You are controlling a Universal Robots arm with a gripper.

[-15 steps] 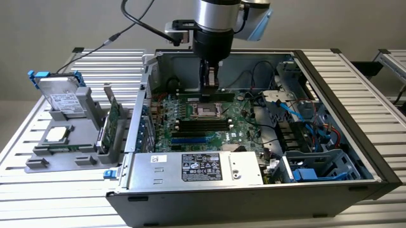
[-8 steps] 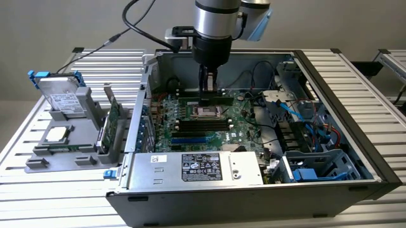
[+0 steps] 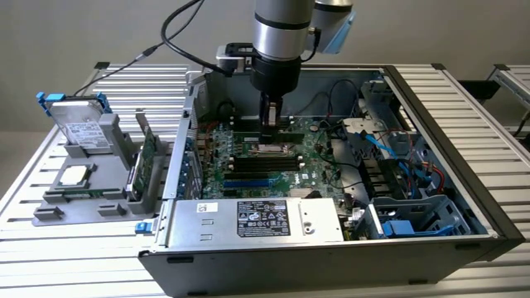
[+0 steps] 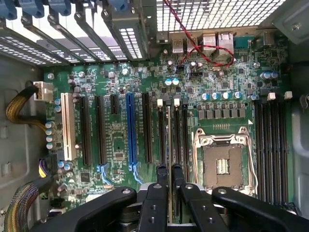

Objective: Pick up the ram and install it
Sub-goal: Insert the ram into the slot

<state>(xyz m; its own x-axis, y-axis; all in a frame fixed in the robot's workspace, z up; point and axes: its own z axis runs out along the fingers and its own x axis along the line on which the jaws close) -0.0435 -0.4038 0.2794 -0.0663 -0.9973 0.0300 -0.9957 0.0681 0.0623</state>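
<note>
My gripper (image 3: 271,126) reaches down into the open computer case (image 3: 447,99), low over the motherboard (image 3: 248,177). In the wrist view its two fingertips (image 4: 161,170) are shut on the ram (image 4: 169,140), seen edge-on as a thin pale strip running between them. The stick hangs in line with the group of black memory slots (image 4: 185,135) that carry white clips, right beside the CPU socket (image 4: 222,162). I cannot tell whether the ram touches a slot.
A second bank of memory slots (image 4: 270,145) lies on the socket's other side, and long expansion slots (image 4: 129,125) are nearby. The power supply (image 3: 257,220) and drive cage (image 3: 414,217) border the board. A grey holder (image 3: 49,214) outside the case carries a hard drive (image 3: 79,127) and a green card (image 3: 149,155).
</note>
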